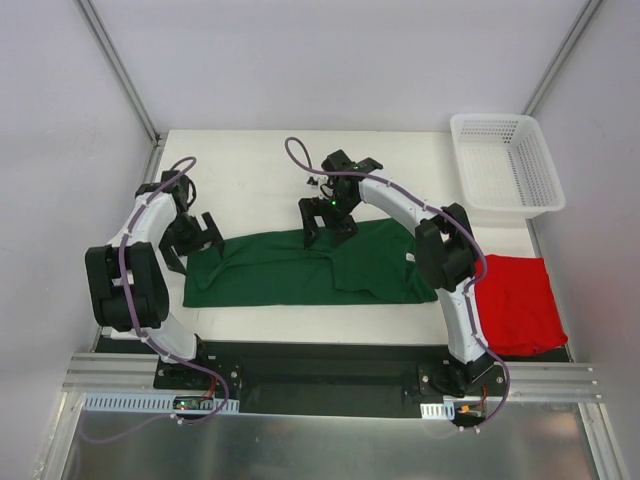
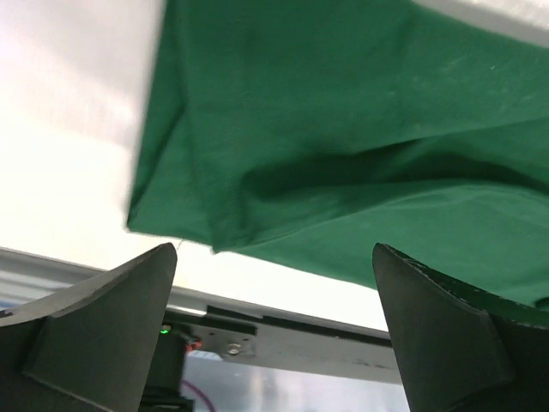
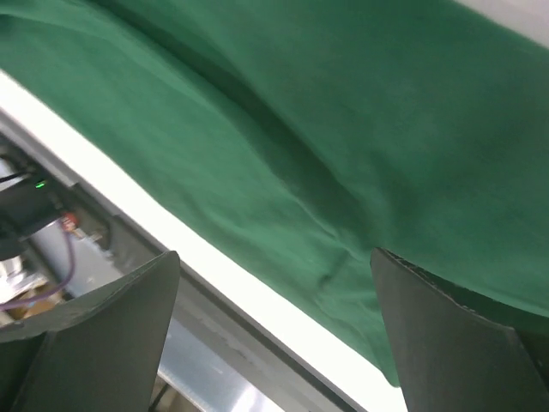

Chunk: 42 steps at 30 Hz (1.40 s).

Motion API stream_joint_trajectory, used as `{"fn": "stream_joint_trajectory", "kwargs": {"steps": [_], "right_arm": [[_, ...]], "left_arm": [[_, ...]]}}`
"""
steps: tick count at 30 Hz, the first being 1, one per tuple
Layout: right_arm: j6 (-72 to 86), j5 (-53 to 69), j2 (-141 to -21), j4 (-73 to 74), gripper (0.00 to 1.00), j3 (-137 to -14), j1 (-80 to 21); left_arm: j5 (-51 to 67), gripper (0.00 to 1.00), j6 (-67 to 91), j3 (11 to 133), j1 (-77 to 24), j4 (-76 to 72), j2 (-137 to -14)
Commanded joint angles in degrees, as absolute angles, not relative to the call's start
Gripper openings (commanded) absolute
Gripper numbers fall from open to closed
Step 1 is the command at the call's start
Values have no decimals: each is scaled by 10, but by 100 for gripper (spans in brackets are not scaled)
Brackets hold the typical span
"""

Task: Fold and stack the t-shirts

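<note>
Green t-shirt (image 1: 300, 270): dark green, spread flat as a long folded band, with creases and an overlapping fold near its middle. It lies well to the left of the white basket (image 1: 505, 165), nearer the arm bases.
Red t-shirt (image 1: 515, 303): bright red, folded to a rough square, straight in front of the basket on the near side.

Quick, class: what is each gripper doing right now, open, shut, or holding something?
Left gripper: open, holding nothing, by the green shirt's left end.
Right gripper: open, holding nothing, above the shirt.
</note>
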State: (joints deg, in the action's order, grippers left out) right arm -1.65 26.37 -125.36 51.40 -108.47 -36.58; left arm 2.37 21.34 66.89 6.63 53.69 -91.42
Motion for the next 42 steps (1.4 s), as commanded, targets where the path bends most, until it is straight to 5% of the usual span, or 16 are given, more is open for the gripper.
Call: {"fn": "stream_joint_trajectory", "kwargs": {"steps": [1, 11, 21, 42], "right_arm": [[-2, 356, -1258, 473, 96, -1093, -367], [4, 451, -1266, 456, 96, -1071, -380], [10, 389, -1261, 451, 96, -997, -380], [-40, 476, -1257, 563, 96, -957, -386]], "left_arm": [[95, 99, 255, 660, 54, 510, -944], [135, 99, 285, 613, 26, 475, -958], [132, 99, 262, 620, 22, 482, -962], [-104, 99, 201, 664, 21, 589, -1040]]}}
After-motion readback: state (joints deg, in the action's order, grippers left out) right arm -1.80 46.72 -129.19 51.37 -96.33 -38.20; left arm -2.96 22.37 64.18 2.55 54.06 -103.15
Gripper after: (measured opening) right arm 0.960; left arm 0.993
